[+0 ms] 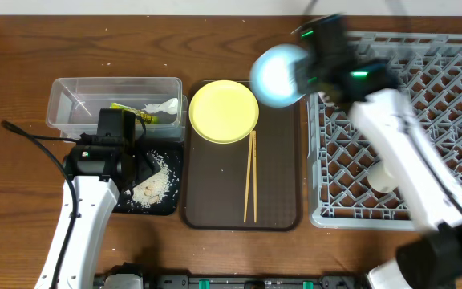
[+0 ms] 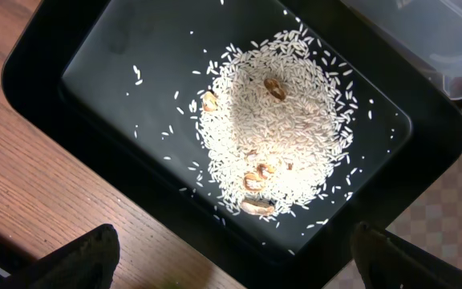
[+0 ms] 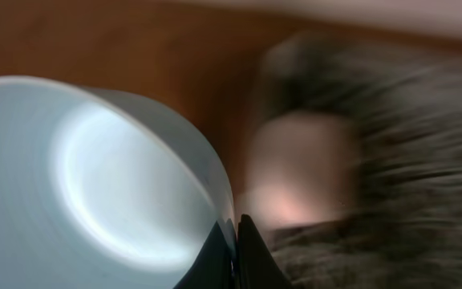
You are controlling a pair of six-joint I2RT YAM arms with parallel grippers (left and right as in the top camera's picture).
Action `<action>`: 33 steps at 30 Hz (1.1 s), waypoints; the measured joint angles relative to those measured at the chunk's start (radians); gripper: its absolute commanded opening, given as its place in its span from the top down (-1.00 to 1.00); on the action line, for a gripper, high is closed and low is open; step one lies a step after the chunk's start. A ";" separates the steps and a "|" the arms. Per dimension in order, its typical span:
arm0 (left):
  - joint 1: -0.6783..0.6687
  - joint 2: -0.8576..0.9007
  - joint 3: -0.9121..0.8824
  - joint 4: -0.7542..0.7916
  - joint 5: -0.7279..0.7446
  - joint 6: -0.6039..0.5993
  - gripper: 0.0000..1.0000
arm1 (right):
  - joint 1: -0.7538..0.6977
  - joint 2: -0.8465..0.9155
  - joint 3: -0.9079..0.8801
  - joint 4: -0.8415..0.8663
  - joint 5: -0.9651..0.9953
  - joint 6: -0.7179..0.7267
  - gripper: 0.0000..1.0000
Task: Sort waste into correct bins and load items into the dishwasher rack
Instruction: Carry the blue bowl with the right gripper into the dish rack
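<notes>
Bowl first: the light-blue bowl hangs above the tabletop, its rim pinched between the fingertips of the right hand, which is clenched on it. In the right wrist view the bowl's pale inside fills the space to the hand's left, and everything past it is blurred. From overhead the bowl is also blurred. It sits just off the hand's tips, over the line where the brown serving tray meets the dishwasher rack. The rack spreads out below and behind this hand, and a white cup stands in it, partly hidden by the arm.

Beside the hand, on the serving tray, the yellow-green plate lies flat, with the chopsticks nearly parallel just below it.

The left hand is released. Its two dark fingertips show wide apart at the bottom corners of its own view, touching nothing. Straight beneath it is the black tray, holding a mound of rice scraps with a few brownish bits in it. Ahead of this hand stands the clear tub, with the snack wrapper and the white tissue inside.
</notes>
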 measured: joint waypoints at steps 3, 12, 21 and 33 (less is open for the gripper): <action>0.000 0.000 0.000 0.001 0.000 0.000 -0.89 | -0.086 -0.029 0.005 0.072 0.158 -0.101 0.98; 0.000 0.000 0.000 0.007 0.000 0.000 -0.89 | -0.253 0.082 0.003 0.267 0.653 -0.313 0.98; 0.000 0.000 0.000 0.007 0.000 0.000 -0.89 | -0.275 0.302 0.003 0.301 0.856 -0.348 0.98; 0.000 0.000 0.000 0.007 0.000 0.000 -0.89 | -0.225 0.412 0.004 0.306 0.959 -0.316 0.95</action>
